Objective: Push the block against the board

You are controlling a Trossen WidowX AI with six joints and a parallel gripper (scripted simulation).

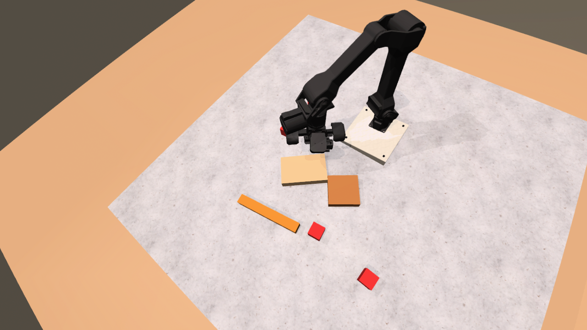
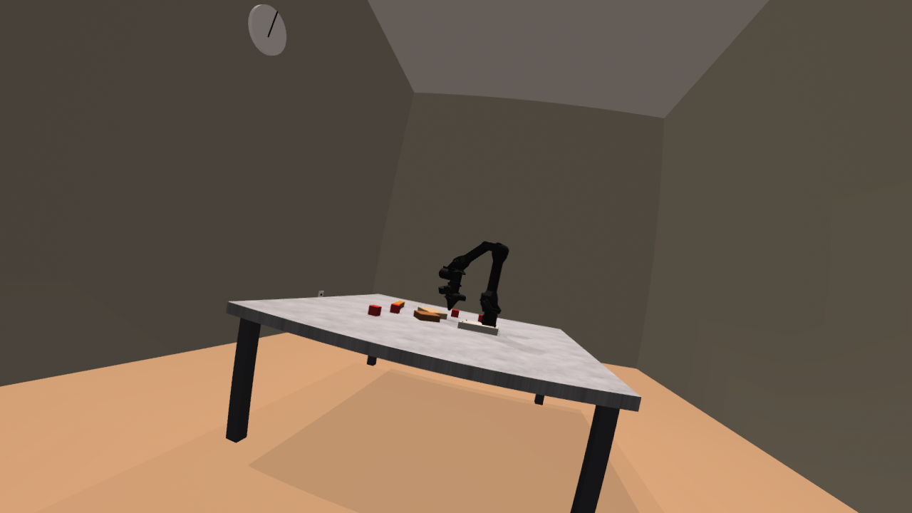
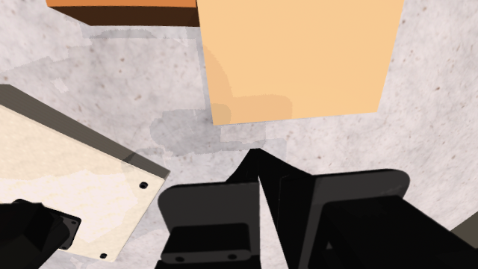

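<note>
The square block (image 1: 343, 189) (image 3: 123, 3) is dark orange and lies flat on the table. The pale tan board (image 1: 303, 168) (image 3: 299, 60) lies just behind and to the left of it. The two meet only near one corner, and their sides are not lined up. My gripper (image 1: 319, 152) (image 3: 255, 153) (image 2: 454, 301) is shut and empty. It points down just beyond the board's far edge, close to the table, with a small gap to the board.
A long thin orange strip (image 1: 268, 212) lies left of the block. Red cubes lie at the front (image 1: 316, 230) (image 1: 368, 278), and another red cube (image 1: 282, 131) is half hidden behind my wrist. The arm's pale base plate (image 1: 375, 143) (image 3: 56, 157) is close on the right.
</note>
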